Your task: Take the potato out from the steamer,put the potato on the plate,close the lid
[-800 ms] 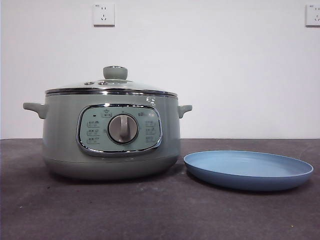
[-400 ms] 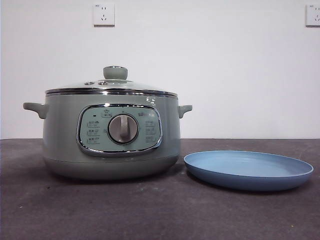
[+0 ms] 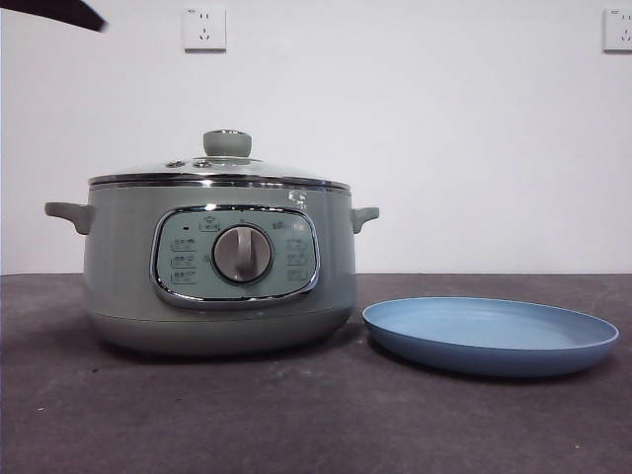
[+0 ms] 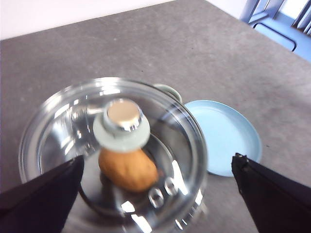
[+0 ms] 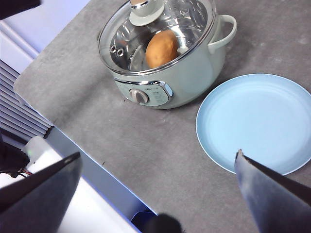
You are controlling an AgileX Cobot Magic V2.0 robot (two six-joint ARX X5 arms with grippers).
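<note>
lid (image 3: 219,170) on steamer (image 3: 212,265) w/ potato (image 4: 128,169) inside, light-blue plate (image 3: 491,337) empty beside it on desk (image 3: 296,415); left end effector (image 4: 155,194) wide open above lid, right end effector (image 5: 155,194) wide open, both empty.

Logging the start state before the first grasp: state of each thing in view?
lid: shut on the steamer, untouched
steamer: upright on the table, closed
potato: inside the steamer, under the lid
plate: flat beside the steamer, bare
left pincer: open, above the lid
right pincer: open, high above the table
</note>
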